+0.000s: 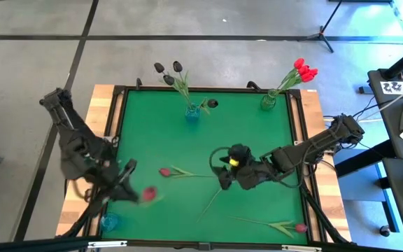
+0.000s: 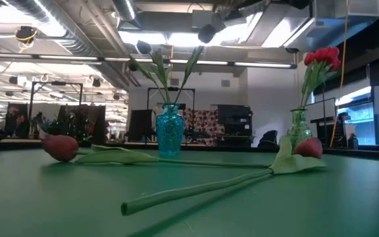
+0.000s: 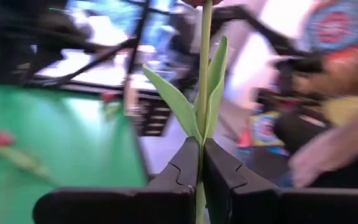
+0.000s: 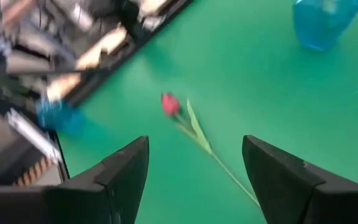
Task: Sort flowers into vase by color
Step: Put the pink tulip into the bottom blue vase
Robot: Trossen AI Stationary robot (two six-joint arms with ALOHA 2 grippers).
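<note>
My left gripper (image 1: 131, 187) hangs over the table's near left part, shut on a red tulip (image 1: 147, 194). Its stem and leaves (image 3: 194, 102) rise past the fingers in the left wrist view. My right gripper (image 1: 224, 172) hovers open over the middle of the green mat, and between its fingers (image 4: 195, 142) I see a red tulip (image 1: 164, 171) that lies flat on the mat to its left. Another tulip (image 1: 296, 227) lies near the front right, and a third lies between them. At the far edge, the blue vase (image 1: 191, 112) holds dark tulips and the green vase (image 1: 268, 101) holds red ones. My left gripper pinches the tulip's thin green stem (image 3: 201, 163) between its two fingers, just below where the leaves branch off. The fingers lie across the stem. The flower is lifted clear of the table, with leaves and head beyond the fingertips (image 3: 188, 155).
A small blue vase (image 1: 109, 222) stands on the mat at the near left corner. A raised dark frame (image 1: 117, 112) runs around the mat. There is bare mat (image 1: 250, 133) between the vases and my right gripper. Cables and equipment lie beyond the right edge.
</note>
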